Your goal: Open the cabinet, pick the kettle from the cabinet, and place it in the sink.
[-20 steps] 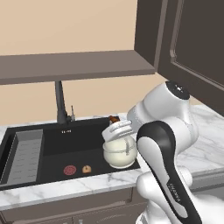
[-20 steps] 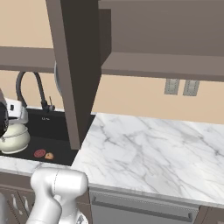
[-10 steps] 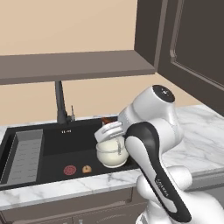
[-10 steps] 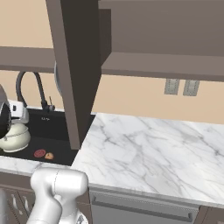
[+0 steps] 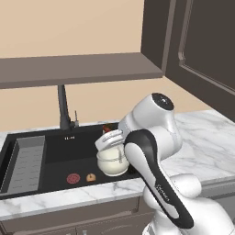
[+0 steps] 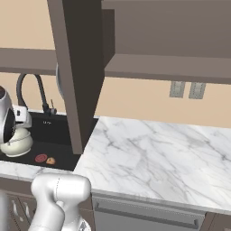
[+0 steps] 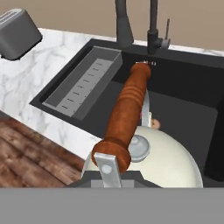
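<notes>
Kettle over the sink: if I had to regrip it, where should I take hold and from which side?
Take the kettle by its reddish-orange handle, coming from above. The handle arches clear over the lid knob, leaving room for a finger on each side, while the squat rounded body looks too wide and smooth. The gripper is shut there, over the sink.

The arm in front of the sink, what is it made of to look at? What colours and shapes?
The arm is built of smooth, glossy white rounded shells with a wide black band curving along one link, carrying small pale lettering. A dark round cap sits on its topmost joint. No loose cables show. The gripper is a blocky light grey-white piece; in the hand view the flat grey metal bracket of the kettle's handle rises at the bottom.
</notes>
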